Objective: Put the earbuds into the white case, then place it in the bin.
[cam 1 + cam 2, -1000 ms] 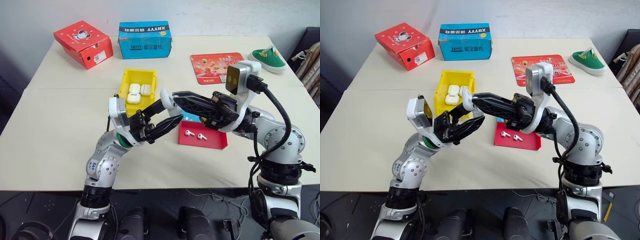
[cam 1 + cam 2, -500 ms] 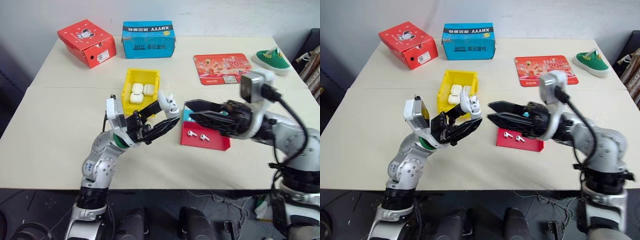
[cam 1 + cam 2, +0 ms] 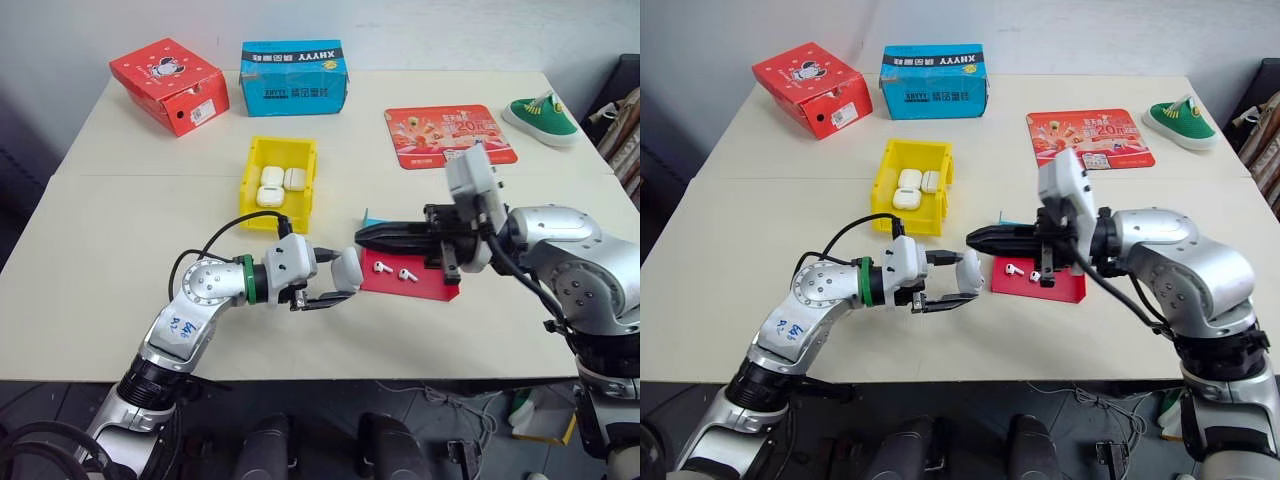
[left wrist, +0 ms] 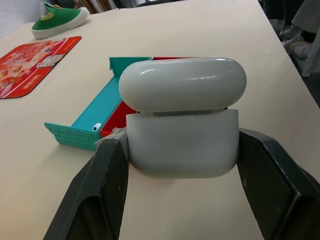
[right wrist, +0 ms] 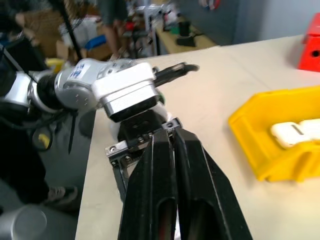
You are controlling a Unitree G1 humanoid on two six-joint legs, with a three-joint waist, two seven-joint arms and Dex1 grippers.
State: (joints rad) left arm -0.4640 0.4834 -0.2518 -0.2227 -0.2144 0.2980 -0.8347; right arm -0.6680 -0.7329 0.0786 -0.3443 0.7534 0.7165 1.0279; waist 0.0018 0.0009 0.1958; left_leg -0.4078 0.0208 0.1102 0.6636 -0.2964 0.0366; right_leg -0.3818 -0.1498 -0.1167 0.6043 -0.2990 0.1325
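Left wrist view: left end effector (image 4: 182,165) clamped on case (image 4: 182,122), one black finger (image 4: 95,192) on each side of its body, lid raised a crack. From the head views, same case (image 3: 346,270) held off the tabletop (image 3: 100,260), just left of the red-and-teal tray (image 3: 425,288).

Right end effector (image 3: 362,234) pressed shut, fingers together in a thin point, nothing between them; tip aimed at the left end effector (image 3: 335,280) and hanging just above the case, touch or gap cannot be told. Right wrist view: closed fingers (image 5: 172,190) pointing at the left wrist housing.

Two earbuds (image 3: 393,270) lying loose on the tray's red floor, side by side, apart from both end effectors and below the right fingers.

Bin (image 3: 252,190) behind the left arm, well apart from the held case, carrying three more white cases (image 3: 277,183) in its far half.

Along the far edge of the tabletop: red box (image 3: 168,85), blue box (image 3: 294,77), red mat (image 3: 450,135) and green shoe (image 3: 540,113), all well clear of the arms. Between case and bin only open tabletop and a loop of black cable (image 3: 215,245) rising off the left forearm.
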